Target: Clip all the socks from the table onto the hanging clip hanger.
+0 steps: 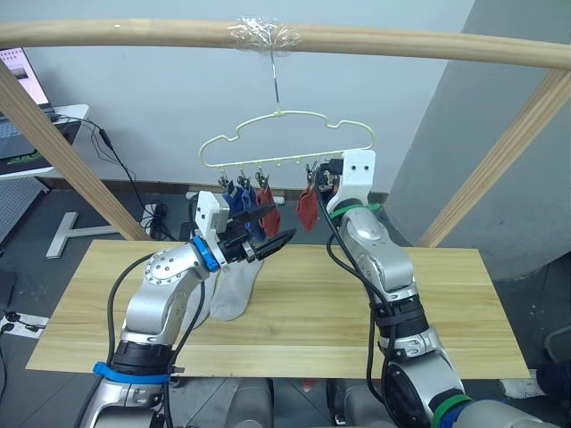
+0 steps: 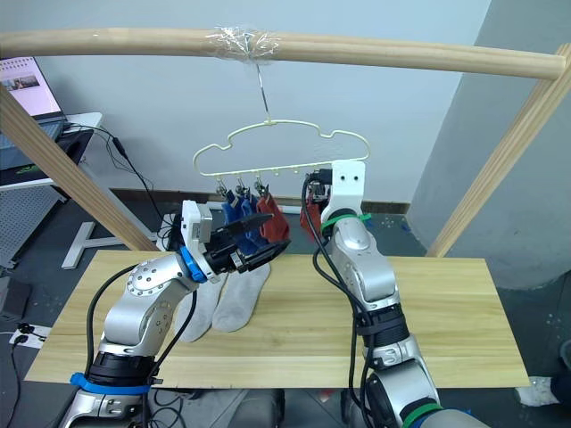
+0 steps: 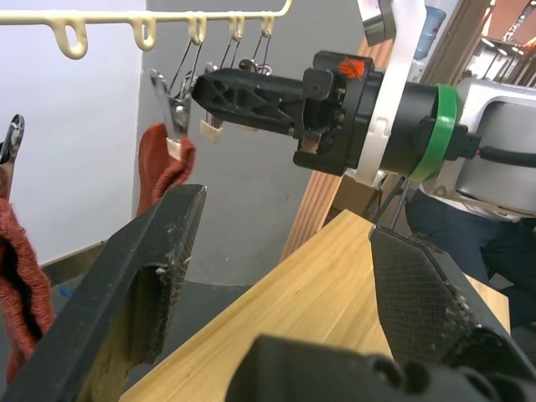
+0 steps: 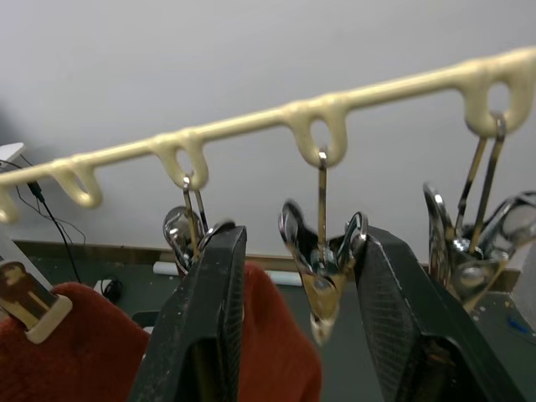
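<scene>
A: At the upper middle of the head views, the thin pale yellow wire clip hanger hangs from the round wooden pole. Two blue ankle socks and two rust red ankle socks are already clipped on, as far as I can tell.

B: So what is left?

A: Two light grey ankle socks lie on the light yellowish plank desk, lower left of centre. I judge the job about two thirds done.

B: And the pincers?

A: The right pincer is raised to the hanger's right half, fingers spread, with an empty silver metal clip between them; it grips nothing. The left pincer hovers wide open and empty in front of the blue socks, above the grey pair and apart from it.

B: The grey socks sit below both pincers, then.

A: Yes, untouched on the desk.
</scene>
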You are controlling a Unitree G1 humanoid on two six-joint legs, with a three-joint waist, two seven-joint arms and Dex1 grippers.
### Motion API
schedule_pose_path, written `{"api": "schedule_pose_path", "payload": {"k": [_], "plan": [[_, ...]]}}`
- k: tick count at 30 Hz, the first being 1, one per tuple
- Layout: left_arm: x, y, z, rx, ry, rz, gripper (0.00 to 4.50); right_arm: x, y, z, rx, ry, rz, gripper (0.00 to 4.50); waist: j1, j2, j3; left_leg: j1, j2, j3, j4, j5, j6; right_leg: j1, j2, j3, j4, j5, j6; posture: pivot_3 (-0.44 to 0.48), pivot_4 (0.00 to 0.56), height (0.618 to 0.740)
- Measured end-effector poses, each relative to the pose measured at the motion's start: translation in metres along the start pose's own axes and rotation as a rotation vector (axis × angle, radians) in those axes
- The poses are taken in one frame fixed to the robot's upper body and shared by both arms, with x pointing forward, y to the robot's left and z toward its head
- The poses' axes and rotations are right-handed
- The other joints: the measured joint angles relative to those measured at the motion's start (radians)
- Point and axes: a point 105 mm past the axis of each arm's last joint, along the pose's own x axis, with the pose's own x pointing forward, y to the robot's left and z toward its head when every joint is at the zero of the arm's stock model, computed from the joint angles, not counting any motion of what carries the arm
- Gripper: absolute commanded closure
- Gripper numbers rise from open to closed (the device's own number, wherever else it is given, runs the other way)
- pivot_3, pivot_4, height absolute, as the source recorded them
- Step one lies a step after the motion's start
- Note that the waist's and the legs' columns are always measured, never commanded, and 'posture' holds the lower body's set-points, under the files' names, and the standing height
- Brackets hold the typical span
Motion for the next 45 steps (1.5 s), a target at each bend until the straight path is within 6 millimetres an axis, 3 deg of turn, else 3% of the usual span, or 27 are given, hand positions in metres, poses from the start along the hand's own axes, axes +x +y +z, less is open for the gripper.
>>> {"api": "schedule_pose_path", "payload": {"k": [15,23,29,32,34,36,39,43,45], "plan": [[0.002,-0.004,0.006,0.011,-0.008,-0.016,0.90,0.000,0.004,0.000,0.000,-0.001,0.024,2.58,0.001,0.000,0.000,0.000,0.000,0.000,0.000,0.000,0.000,0.000,0.000,0.000,0.000,0.000,0.000,0.249,0.156,0.740],[0.002,-0.005,0.009,0.018,-0.013,-0.016,0.90,0.001,0.000,-0.002,0.001,-0.002,0.005,4.48,0.001,0.000,0.000,0.000,0.000,0.000,0.000,0.000,0.000,0.000,0.000,0.000,0.000,0.000,0.000,0.246,0.165,0.740],[-0.002,-0.008,0.002,0.003,0.002,-0.010,0.90,0.001,-0.007,0.001,0.012,-0.010,0.027,4.48,0.001,0.000,0.000,0.000,0.000,0.000,0.000,0.000,0.000,0.000,0.000,0.000,0.000,0.000,0.000,0.240,0.177,0.740],[-0.007,-0.007,-0.006,0.021,0.034,0.021,0.73,-0.004,-0.002,0.004,0.030,0.016,0.138,4.49,0.001,0.000,0.001,0.000,0.000,0.000,0.000,0.000,0.000,0.000,0.000,0.000,0.000,0.000,0.000,0.236,0.180,0.740],[-0.011,-0.004,-0.013,0.025,0.068,0.044,0.34,-0.007,-0.001,0.003,0.024,0.047,0.196,4.50,0.000,0.001,0.001,0.000,0.000,0.000,0.000,0.000,0.000,0.000,0.000,0.000,0.000,0.000,0.000,0.234,0.185,0.740],[-0.024,0.007,-0.035,0.025,0.170,0.125,0.02,-0.012,0.001,0.003,0.025,0.076,0.252,4.50,-0.002,0.001,0.001,0.001,0.001,0.000,-0.001,0.000,0.000,0.000,0.000,0.000,0.000,0.000,-0.001,0.234,0.185,0.740],[-0.042,0.017,-0.064,-0.006,0.285,0.212,0.02,-0.017,0.001,0.005,0.034,0.089,0.276,4.50,-0.002,0.002,0.004,0.000,0.001,0.000,-0.001,0.000,0.000,-0.001,0.000,0.000,0.000,-0.001,-0.001,0.228,0.195,0.740],[-0.068,0.036,-0.106,0.081,0.520,0.317,0.02,-0.024,-0.002,0.000,0.013,0.127,0.311,4.50,0.000,0.003,0.005,0.000,0.000,0.000,-0.002,0.000,0.000,-0.001,0.000,0.000,-0.001,-0.001,-0.001,0.230,0.198,0.740],[-0.075,0.036,-0.128,0.069,0.598,0.348,0.02,-0.026,-0.006,-0.002,0.031,0.147,0.306,4.50,0.001,0.003,0.006,0.000,0.000,0.001,-0.001,0.000,0.000,-0.001,0.000,0.000,-0.001,-0.001,-0.001,0.230,0.198,0.740]]}}
